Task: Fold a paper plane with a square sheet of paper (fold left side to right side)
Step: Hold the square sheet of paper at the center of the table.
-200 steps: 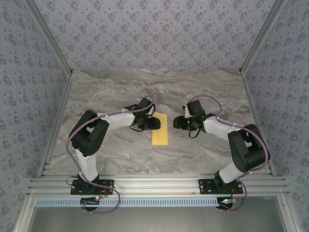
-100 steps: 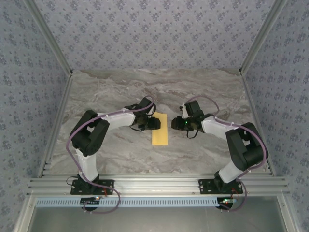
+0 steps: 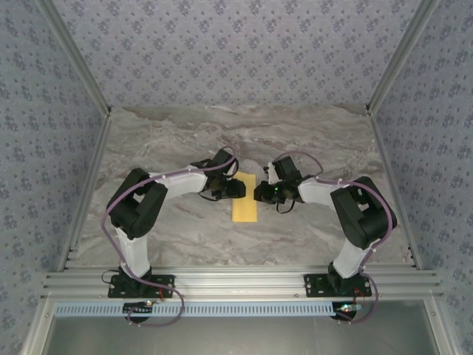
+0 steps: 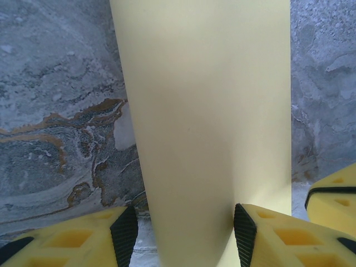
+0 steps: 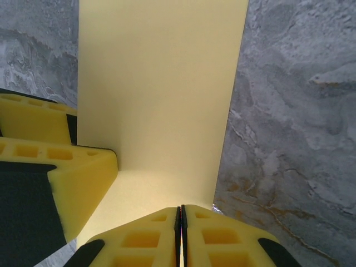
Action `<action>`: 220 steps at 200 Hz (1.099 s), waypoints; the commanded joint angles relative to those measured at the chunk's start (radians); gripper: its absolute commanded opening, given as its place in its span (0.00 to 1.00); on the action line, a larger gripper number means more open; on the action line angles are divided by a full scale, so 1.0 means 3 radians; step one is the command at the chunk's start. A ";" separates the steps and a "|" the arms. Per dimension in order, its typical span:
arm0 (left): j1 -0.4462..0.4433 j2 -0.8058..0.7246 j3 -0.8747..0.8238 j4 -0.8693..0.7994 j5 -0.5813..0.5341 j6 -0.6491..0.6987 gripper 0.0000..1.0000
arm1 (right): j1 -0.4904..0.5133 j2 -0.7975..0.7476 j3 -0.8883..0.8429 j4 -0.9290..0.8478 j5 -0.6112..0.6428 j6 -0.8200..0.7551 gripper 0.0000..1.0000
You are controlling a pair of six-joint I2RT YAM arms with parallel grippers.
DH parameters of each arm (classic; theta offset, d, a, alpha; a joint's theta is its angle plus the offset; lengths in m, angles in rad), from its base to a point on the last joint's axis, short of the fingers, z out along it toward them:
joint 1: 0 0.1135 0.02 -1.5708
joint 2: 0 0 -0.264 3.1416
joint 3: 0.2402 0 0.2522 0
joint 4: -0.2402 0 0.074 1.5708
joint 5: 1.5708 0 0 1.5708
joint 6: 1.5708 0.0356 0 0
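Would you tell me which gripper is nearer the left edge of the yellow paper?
Left. The left gripper stands open astride that edge of the paper; the right gripper, shut, rests near its opposite, right edge.

Marbled table [image 3: 185, 237]; patterned walls [image 3: 236, 44]

- left arm [image 3: 137, 211]: elbow kinked out to the left, forearm reaching in toward the middle, wrist tipped down
- left gripper [image 3: 238, 190]: sitting low and pointing right. On its own wrist cam the yellow fingers [image 4: 83, 242] are spread roughly halfway, black pads facing each other across the gap
- right arm [image 3: 362, 214]: pretty much the mirror pose, elbow out to the right, forearm angled in and left
- right gripper [image 3: 257, 194]: also down low, pointing left. Its fingers [image 5: 144, 236] are pressed flat together, just a thin seam between them
- the two grippers are nose to nose, really close; can't tell if they actually touch
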 commanded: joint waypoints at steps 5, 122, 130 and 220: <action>-0.0058 0.0224 -0.0011 -0.0044 -0.0016 0.0042 0.53 | 0.0016 0.0012 0.0092 0.0036 -0.0047 0.0055 0.10; -0.0060 0.0214 -0.0006 -0.0060 -0.0020 0.0042 0.53 | 0.0102 0.0385 0.0281 -0.0286 0.0090 -0.0014 0.10; -0.0058 0.0210 -0.0006 -0.0057 -0.0019 0.0044 0.53 | 0.0103 0.0404 0.0287 -0.0348 0.0122 -0.0029 0.10; -0.0017 -0.0558 -0.0030 -0.0252 -0.0276 0.0119 0.64 | 0.0108 0.0549 0.0290 -0.0592 0.0243 -0.0077 0.10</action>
